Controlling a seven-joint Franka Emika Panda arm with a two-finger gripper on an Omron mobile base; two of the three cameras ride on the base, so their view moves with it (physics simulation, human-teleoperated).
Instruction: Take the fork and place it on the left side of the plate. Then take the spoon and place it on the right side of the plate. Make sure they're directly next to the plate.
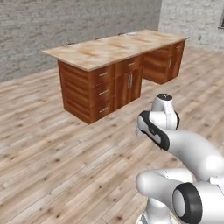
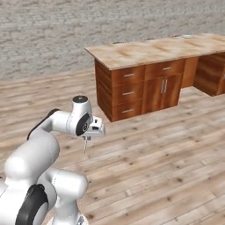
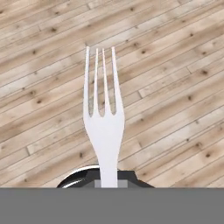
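Gripper (image 2: 86, 137) is clamped on the fork (image 3: 103, 127), jaws pinched tight on the handle. In the hand view the fork runs straight out from between the fingertips, four tines pointing away from the hand, pale silver against the floor planks. In the right base view the fork (image 2: 85, 145) hangs as a thin sliver below the hand, tines down toward the floor, not touching anything.

Hand is folded in close to the robot's own body, low, over bare wood floor (image 2: 145, 167). Nothing lies under or beside the tines.

Further out: a wooden kitchen island (image 1: 118, 65) with a light wood top and red-brown drawer and door fronts stands well apart from the gripper, ahead of the base. In the left base view it sits upper centre, running off to the right; in the right base view the island (image 2: 149, 74) is up and right of the hand. Open floor lies between hand and island, no obstacle in between. A few small shapes lie along the far edge of the top, too small to identify. Grey brick wall (image 2: 52, 35) stands behind the island.

Arm's white links and dark joints occupy the lower right of the left base view.
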